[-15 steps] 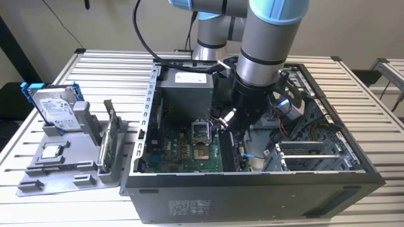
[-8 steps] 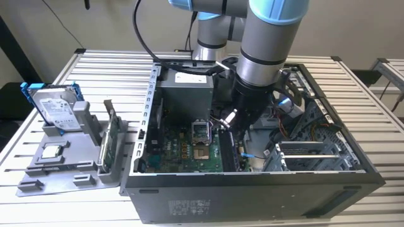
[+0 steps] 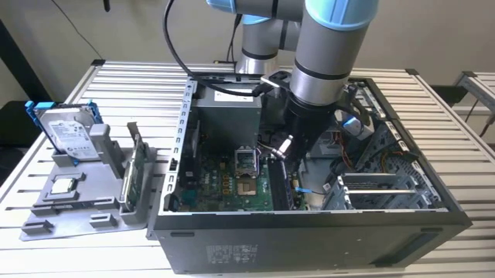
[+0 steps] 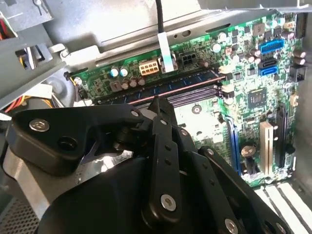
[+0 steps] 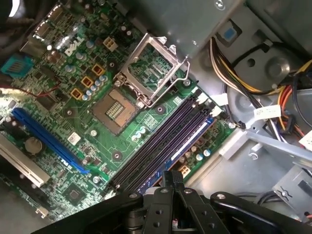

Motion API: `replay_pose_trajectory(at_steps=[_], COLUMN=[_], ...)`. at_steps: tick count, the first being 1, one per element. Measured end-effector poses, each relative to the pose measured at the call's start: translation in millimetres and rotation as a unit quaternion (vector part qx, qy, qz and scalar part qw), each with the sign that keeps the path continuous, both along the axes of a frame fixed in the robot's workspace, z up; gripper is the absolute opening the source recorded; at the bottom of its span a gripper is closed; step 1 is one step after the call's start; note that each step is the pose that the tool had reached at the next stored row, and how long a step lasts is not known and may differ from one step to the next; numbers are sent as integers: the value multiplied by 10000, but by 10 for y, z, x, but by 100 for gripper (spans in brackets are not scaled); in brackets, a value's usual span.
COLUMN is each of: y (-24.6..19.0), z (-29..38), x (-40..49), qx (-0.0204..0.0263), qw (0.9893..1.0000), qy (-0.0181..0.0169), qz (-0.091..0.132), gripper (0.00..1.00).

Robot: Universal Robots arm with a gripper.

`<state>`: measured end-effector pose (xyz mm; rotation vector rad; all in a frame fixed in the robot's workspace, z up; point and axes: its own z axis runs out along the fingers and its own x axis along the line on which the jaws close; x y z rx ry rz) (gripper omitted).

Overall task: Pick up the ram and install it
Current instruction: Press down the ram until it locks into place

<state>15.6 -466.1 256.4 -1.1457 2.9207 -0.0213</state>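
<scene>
The ram (image 4: pixel 195 78) is a long dark stick lying in the memory slot nearest the motherboard's edge. In the first wrist view the ram (image 5: pixel 181 147) shows as a bluish strip beside the empty dark slots (image 5: pixel 156 141). My gripper (image 3: pixel 288 152) reaches down inside the open computer case (image 3: pixel 309 231), over the slots. Its fingers are shut, and the narrow tip of the gripper (image 4: pixel 157 100) sits right at the ram's middle, seemingly on its upper edge. In the first wrist view the gripper (image 5: pixel 171 174) stands at the slots' near end.
The open CPU socket (image 5: pixel 153 68) lies beside the slots. Cable bundles (image 5: pixel 253 87) and drive cages (image 3: pixel 379 185) crowd the case's far side. On the exterior view's left, a grey tray (image 3: pixel 69 223) holds a hard drive in a blue frame (image 3: pixel 69 130) and a green board on edge (image 3: pixel 138 168).
</scene>
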Motion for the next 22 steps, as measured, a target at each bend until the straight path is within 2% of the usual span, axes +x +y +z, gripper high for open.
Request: replay_pose_trajectory(at_steps=[5,9,14,22], y=[0,0,0,0], z=[0,0,0,0], x=[0,0,-1,0], qx=[0,0,1,0], qw=[9993,9976,9943,9875], qy=[2,4,13,17], qz=[378,693,1069,1576], gripper=[11,11,11,11])
